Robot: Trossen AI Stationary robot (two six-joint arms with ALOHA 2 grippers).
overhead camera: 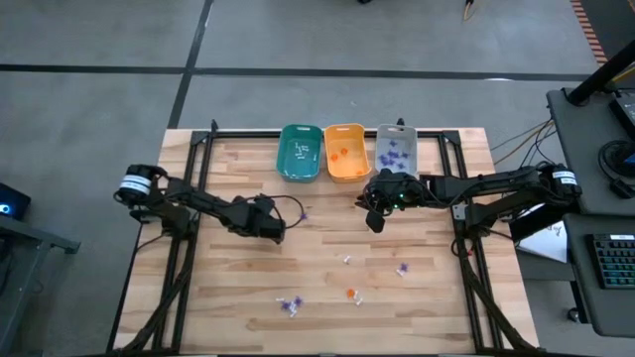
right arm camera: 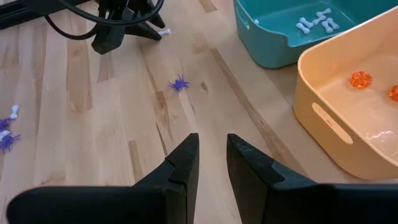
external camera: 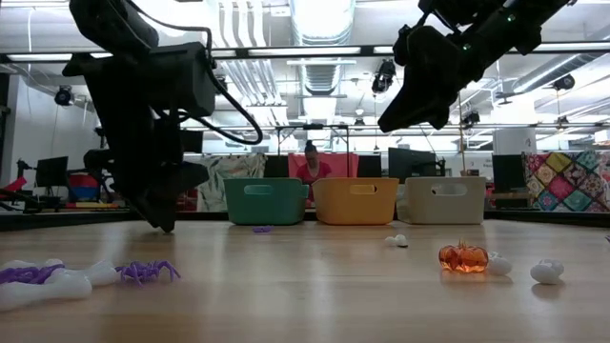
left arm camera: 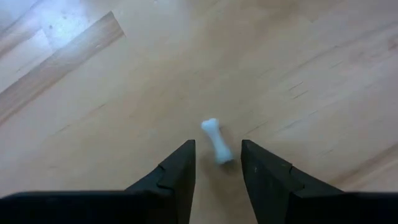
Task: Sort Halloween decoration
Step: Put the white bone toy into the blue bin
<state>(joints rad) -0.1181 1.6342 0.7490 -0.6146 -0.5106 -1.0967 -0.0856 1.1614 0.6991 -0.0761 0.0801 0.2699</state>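
**A:** What's under your left tool [left arm camera: 217,168] right now?

**Me:** A small white bone [left arm camera: 216,140] lying flat on the counter [overhead camera: 238,288]. It sits between my two fingertips with a gap on either side, so the jaws are spread around it and not yet pinching. On the counter the tool is out toward nine o'clock of centre.

**A:** What could go wrong?

**Me:** The bone lies at a slant to my fingers. If I close as I stand, one finger likely meets an end first and flicks it sideways, or it rolls out ahead of the tips. It is light and smooth; I judge it could also pop free during the carry to the teal bin [overhead camera: 299,152] at twelve o'clock, where other bones already lie.

**A:** And the right tool [right arm camera: 211,152]?

**Me:** It hangs above the counter just in front of the orange bin [right arm camera: 348,106], fingers parted a little, nothing between them. A purple spider [right arm camera: 179,83] lies on the counter between the two arms. If both reach toward the bins together, they could crowd each other there.

**A:** The rest?

**Me:** Scattered around six o'clock: a pumpkin [external camera: 463,257], more spiders and white pieces.
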